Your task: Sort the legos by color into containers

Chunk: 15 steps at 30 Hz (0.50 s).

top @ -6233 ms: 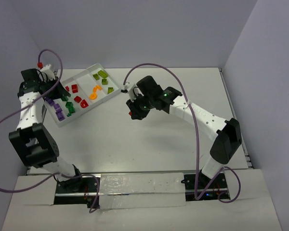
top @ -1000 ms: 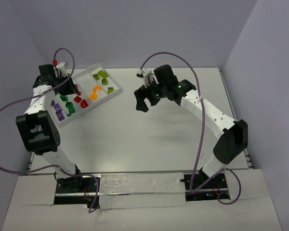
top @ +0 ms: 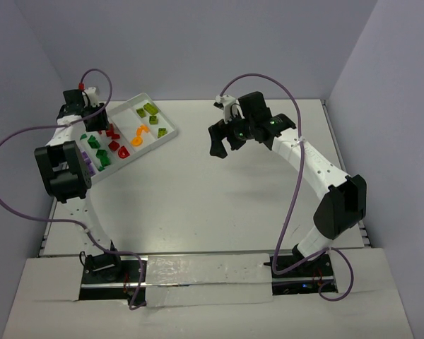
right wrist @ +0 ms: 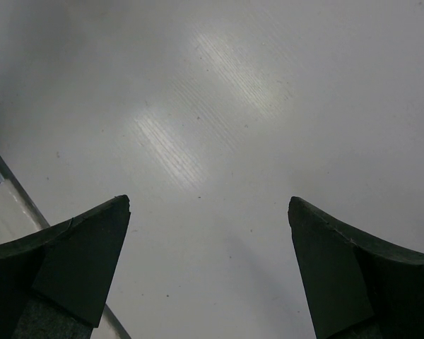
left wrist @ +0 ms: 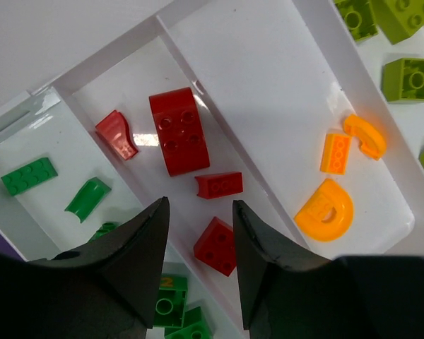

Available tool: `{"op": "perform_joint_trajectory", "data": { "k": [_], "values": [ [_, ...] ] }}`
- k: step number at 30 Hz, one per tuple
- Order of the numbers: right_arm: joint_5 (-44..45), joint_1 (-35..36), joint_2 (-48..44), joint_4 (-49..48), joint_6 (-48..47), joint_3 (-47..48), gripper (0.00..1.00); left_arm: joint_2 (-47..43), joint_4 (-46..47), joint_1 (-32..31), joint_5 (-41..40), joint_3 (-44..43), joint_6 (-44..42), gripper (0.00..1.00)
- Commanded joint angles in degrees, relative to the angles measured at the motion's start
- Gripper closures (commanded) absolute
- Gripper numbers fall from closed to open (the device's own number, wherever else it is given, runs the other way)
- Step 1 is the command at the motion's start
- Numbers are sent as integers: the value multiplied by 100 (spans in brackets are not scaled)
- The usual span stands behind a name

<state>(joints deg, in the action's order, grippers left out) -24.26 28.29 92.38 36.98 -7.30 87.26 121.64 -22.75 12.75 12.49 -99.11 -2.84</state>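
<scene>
Five red legos (left wrist: 179,131) lie in one compartment of the white tray (left wrist: 254,85), right under the left gripper (left wrist: 200,206), whose jaws stand half apart and hold nothing. I'd lift it straight up, clear of the dividers. Off right, the right gripper (right wrist: 208,205) hangs wide and empty over the table (right wrist: 219,85).

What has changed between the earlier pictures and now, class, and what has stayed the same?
The right tool has swung right and farther away, and is open. The left tool has moved toward the far end of the tray and parted its jaws above the red bricks. The tray itself has not moved.
</scene>
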Motion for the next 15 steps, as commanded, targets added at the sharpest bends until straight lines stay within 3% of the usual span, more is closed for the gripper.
{"op": "perform_joint_trajectory", "data": {
  "k": [1, 5, 6, 7, 10, 15],
  "values": [
    [-9, -29, -164, -127, 56, -5, 0, -267, 174, 25, 493, -250, 52, 49],
    [183, -55, -289, -258, 137, -126, 0, -650, 92, 12, 771, -156, 128, 42],
    [240, -98, -317, -281, 188, -143, 0, -838, 50, -12, 830, -98, 134, 35],
    [380, -138, -350, -322, 235, -156, 0, -1020, 9, -52, 884, -25, 134, 13],
    [664, -323, -567, -591, 418, -352, 0, -1472, -293, -234, 998, 171, -2, 2],
    [1295, -760, -912, -801, 880, -636, 0, -2710, -258, -1012, 246, 998, -211, 1]
  ]
}}
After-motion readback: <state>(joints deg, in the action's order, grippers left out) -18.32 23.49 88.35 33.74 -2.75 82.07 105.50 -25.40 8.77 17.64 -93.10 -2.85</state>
